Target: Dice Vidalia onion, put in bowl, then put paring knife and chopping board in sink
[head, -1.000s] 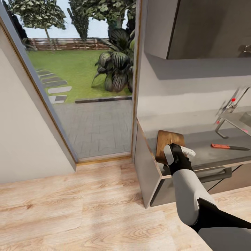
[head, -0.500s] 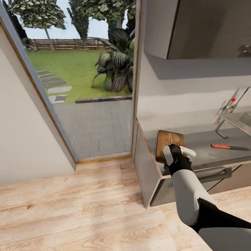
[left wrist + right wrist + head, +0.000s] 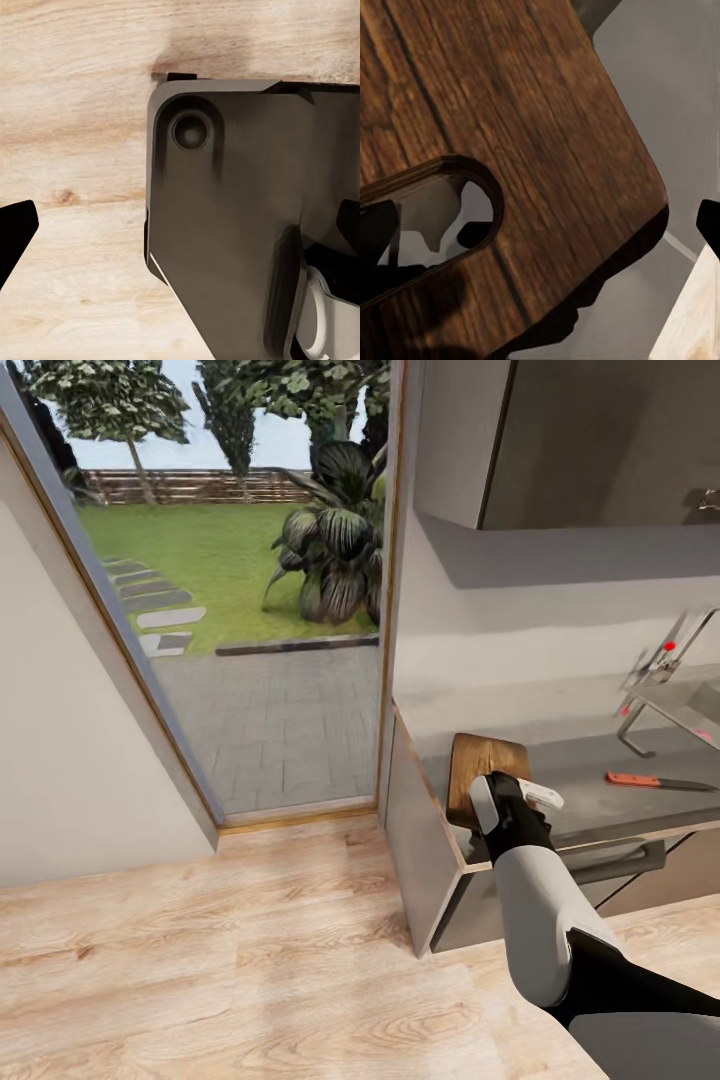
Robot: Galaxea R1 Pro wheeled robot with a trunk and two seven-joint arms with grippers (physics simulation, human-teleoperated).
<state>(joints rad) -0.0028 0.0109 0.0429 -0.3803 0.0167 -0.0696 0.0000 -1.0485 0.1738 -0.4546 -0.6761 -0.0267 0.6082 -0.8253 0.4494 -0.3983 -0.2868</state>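
The dark-brown chopping board (image 3: 487, 758) lies on the grey countertop (image 3: 590, 800) near its left end, with its handle slot (image 3: 431, 217) toward the front edge. My right gripper (image 3: 512, 794) hovers over that slot end, open, its dark fingertips (image 3: 376, 232) spread wide, one at the slot and the other beyond the board's edge. The paring knife (image 3: 655, 781), orange-red handle and dark blade, lies flat on the counter further right. The steel sink (image 3: 700, 705) and its chrome tap (image 3: 660, 655) sit at the right edge. My left gripper (image 3: 184, 229) is open over the floor. The onion and bowl are out of view.
A dark wall cabinet (image 3: 600, 440) hangs above the counter. A dark bar handle (image 3: 620, 860) runs along the cabinet front below. Left of the counter a glass door (image 3: 230, 610) looks onto a garden. Light wooden floor (image 3: 200, 960) spreads in front. My own base (image 3: 240, 225) is beneath the left gripper.
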